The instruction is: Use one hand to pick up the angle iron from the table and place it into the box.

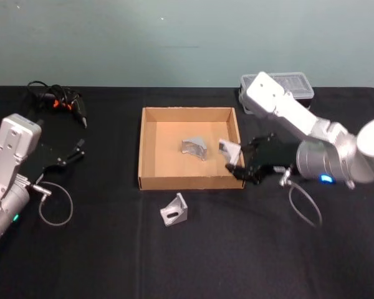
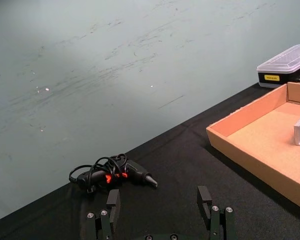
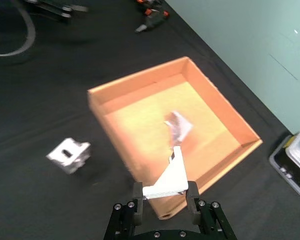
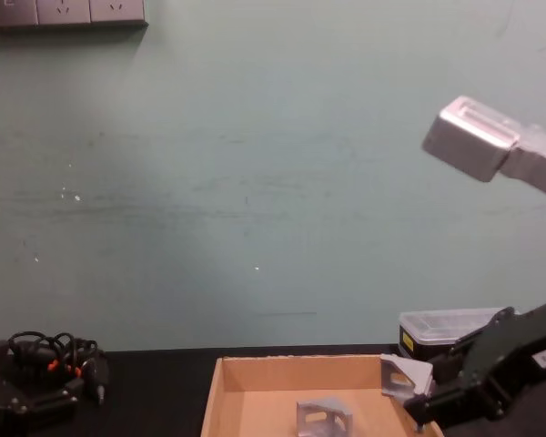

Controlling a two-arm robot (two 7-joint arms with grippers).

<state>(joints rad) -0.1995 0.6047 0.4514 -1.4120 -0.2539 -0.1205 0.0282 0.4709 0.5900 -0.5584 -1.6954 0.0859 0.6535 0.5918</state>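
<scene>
head view high, downward; chest view low, level; both on the box (image 1: 166, 153)

Box (image 1: 190, 111): matt tan cardboard. Angle iron (image 1: 174, 210): bare silvery metal w/ dull sheen. Counter (image 1: 112, 249): matt blk cloth; case lid (image 1: 296, 83) clear plastic.

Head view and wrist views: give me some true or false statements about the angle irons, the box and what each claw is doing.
1. The right claw holds an angle iron at the box's right side. True.
2. The box is empty. False: a second angle iron lies inside it.
3. A third angle iron lies on the table in front of the box. True.
4. The left claw is shut on a tool. False: it is open and holds nothing.
</scene>
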